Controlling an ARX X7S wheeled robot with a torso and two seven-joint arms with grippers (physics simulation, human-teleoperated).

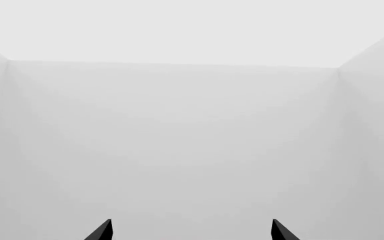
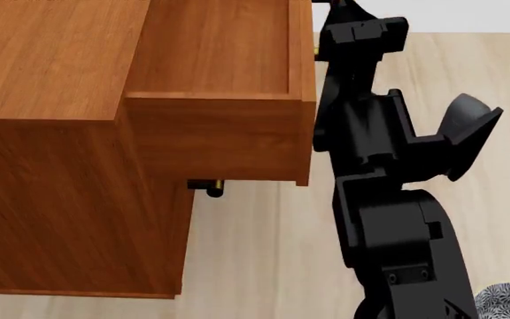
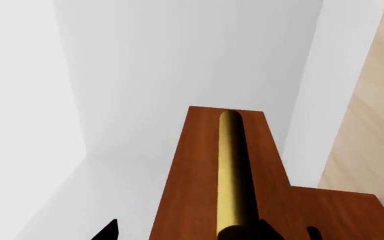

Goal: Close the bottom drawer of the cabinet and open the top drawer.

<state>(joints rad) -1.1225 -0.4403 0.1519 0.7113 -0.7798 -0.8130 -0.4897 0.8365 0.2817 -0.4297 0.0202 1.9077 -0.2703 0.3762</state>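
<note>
Head view is filled at upper left by the cabinet (image 2: 51, 166), with the top drawer (image 2: 215, 86) pulled well out toward upper centre, its inside seen bare. A brass handle end (image 2: 206, 188) is seen poking out below that drawer; whether it belongs to the middle or the bottom drawer cannot be told, and the bottom drawer front itself is hidden. The right arm (image 2: 388, 199) is stretched up along the drawer's right edge, judged so the handle can be gripped for pulling. Only the right wrist view shows the brass bar handle (image 3: 231, 170), set between the dark tips of the right gripper (image 3: 209, 232); whether it is clamped cannot be told. Left wrist view gives only blank pale walls, with the left gripper (image 1: 192, 231) tips held apart on nothing.
</note>
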